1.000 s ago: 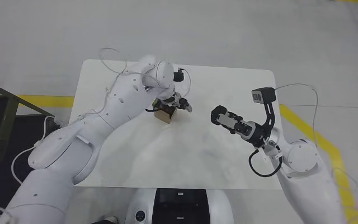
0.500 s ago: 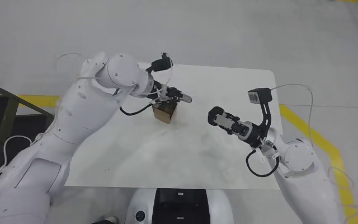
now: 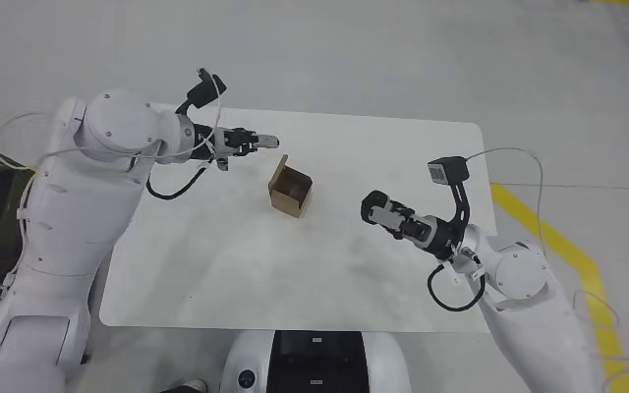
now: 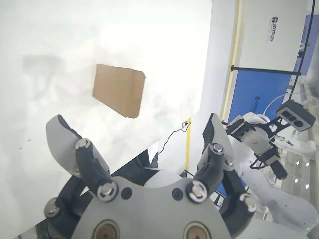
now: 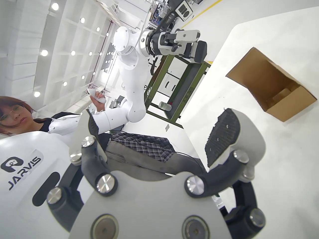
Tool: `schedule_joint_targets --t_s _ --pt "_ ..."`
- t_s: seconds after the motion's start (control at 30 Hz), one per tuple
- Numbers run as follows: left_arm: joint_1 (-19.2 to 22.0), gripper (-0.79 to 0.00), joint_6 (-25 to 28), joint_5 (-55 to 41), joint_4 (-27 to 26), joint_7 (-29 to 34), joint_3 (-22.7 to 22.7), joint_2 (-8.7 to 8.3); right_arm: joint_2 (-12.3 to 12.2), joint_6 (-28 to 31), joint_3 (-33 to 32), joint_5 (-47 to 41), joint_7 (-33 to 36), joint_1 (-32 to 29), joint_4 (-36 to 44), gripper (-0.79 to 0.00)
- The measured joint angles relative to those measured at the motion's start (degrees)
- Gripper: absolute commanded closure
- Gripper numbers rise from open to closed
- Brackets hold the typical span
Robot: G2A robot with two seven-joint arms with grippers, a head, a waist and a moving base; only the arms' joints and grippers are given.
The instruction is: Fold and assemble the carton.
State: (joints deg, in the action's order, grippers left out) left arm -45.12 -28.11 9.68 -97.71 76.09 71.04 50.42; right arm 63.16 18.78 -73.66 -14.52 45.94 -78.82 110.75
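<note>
A small brown carton (image 3: 291, 189) stands near the middle of the white table (image 3: 393, 147), its top open and one flap upright. The right wrist view looks into the carton (image 5: 274, 85), where folded inner flaps lie at the bottom. The left wrist view shows the carton's (image 4: 119, 90) plain outer face. My left gripper (image 3: 261, 140) hovers open behind and to the left of the carton, apart from it, its jaws (image 4: 135, 128) empty. My right gripper (image 3: 370, 206) hangs open to the right of the carton, a short gap away, with nothing in it (image 5: 157, 125).
A dark green-framed rack (image 3: 15, 187) stands off the table's left edge. Yellow floor lines (image 3: 550, 226) run past both sides. Bare tabletop surrounds the carton, widest toward the front.
My left gripper has come off the carton and swung back and to the left. The carton stays in place with its flap up. The right gripper has edged slightly toward it.
</note>
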Motion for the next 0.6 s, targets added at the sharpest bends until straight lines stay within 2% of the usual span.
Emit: schedule_joint_targets --t_s 0.2,0.4,0.6 --pt "-1.8 -0.785 2.4 -2.3 3.9 -3.0 3.5 -0.55 0.0 0.8 0.7 0.4 0.4 0.7 -0.8 -0.785" --pt "0.6 -0.785 5.8 -4.1 8.8 -4.6 2.4 -0.27 -0.1 4.1 0.9 3.3 1.5 2.3 -1.8 -0.785" --pt "0.9 -0.785 6.1 -4.3 9.1 -4.5 2.1 -0.21 -0.2 6.4 -0.3 2.5 1.0 2.3 -2.6 -0.785"
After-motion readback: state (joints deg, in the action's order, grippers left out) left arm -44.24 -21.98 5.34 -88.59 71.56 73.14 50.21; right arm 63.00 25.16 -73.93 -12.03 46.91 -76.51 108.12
